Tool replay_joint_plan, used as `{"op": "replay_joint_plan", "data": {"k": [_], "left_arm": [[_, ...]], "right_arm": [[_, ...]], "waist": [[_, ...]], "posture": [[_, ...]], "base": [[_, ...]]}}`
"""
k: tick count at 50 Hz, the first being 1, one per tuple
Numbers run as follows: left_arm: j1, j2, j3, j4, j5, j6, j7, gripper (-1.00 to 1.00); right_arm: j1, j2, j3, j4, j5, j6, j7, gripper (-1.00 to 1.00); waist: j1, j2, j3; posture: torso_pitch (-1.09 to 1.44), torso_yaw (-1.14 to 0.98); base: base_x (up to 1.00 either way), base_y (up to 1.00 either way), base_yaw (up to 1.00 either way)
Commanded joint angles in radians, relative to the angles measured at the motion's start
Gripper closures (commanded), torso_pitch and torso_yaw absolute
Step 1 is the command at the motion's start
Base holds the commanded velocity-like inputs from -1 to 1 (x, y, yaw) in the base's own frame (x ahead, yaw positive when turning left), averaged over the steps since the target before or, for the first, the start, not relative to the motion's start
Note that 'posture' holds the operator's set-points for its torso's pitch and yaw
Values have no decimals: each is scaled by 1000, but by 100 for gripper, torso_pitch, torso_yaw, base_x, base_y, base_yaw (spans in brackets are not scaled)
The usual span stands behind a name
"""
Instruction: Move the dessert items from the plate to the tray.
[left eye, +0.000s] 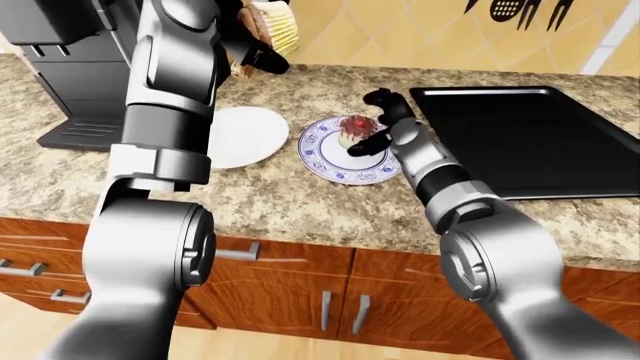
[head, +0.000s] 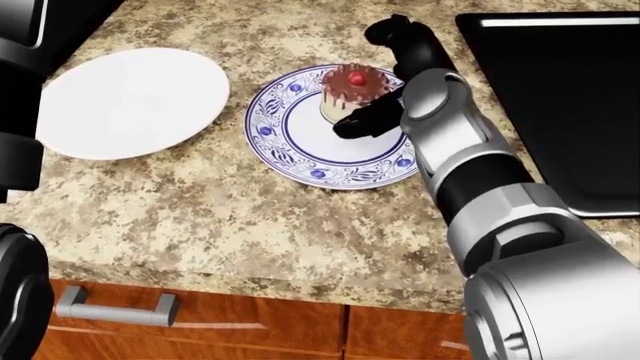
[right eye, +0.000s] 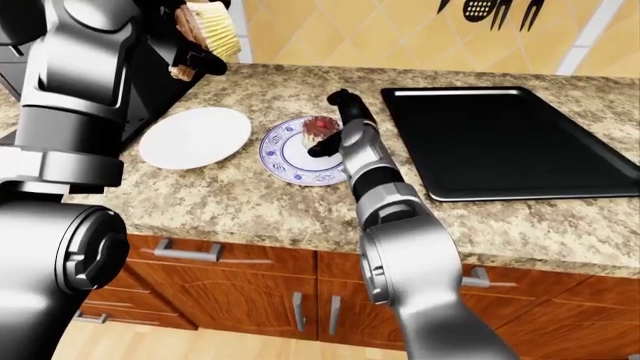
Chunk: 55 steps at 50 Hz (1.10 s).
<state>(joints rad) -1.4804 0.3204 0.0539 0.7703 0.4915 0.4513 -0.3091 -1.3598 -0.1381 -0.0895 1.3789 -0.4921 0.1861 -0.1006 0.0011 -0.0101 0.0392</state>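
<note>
A chocolate cupcake (head: 352, 84) with a red cherry on top stands on the upper right part of a blue-patterned plate (head: 272, 142). My right hand (head: 358, 81) reaches over the plate from the right. Its thumb (head: 362, 121) lies against the cake's lower side, and the other fingers (head: 392, 34) curl above the cake without closing on it. High at the top left of the eye views, my left hand (left eye: 256, 46) is shut on a muffin in a yellow wrapper (left eye: 272, 21). The black tray (head: 560, 97) lies on the counter right of the plate.
A plain white plate (head: 130, 101) lies left of the patterned one. A dark coffee machine (left eye: 70, 67) stands at the counter's far left. The counter's edge runs below the plates, with wooden drawers and a metal handle (head: 115, 306) under it.
</note>
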Motion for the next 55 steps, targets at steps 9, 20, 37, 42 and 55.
{"op": "replay_joint_plan", "data": {"k": [9,20,37,42,55], "left_arm": [[-41,11,6,-42,6,-22,12,100],[-39,12,6,-42,9,-24,11,100],[-41,15,9,-35,7,-30,13,100],[-39,15,7,-42,8,-27,9,100],[-37,16,8,-48,9,-26,7,100]], "right_arm": [[-37,-3,-4,-36,-23,-54,-16,-38],[-36,4,-6,-37,-26,-82,-15,-29],[-36,11,-1,-38,-38,-97,-17,-9],[-31,14,1,-37,-42,-100,-21,5],[-33,16,-4,-37,-42,-110,-35,40]], "waist": [[0,2,-35],[1,3,-34],[0,4,-35],[0,4,-35],[0,4,-35]], "posture": [[0,0],[0,0],[0,0],[0,0],[0,0]], "base": [[0,0,0],[0,0,0],[0,0,0],[0,0,0],[0,0,0]]}}
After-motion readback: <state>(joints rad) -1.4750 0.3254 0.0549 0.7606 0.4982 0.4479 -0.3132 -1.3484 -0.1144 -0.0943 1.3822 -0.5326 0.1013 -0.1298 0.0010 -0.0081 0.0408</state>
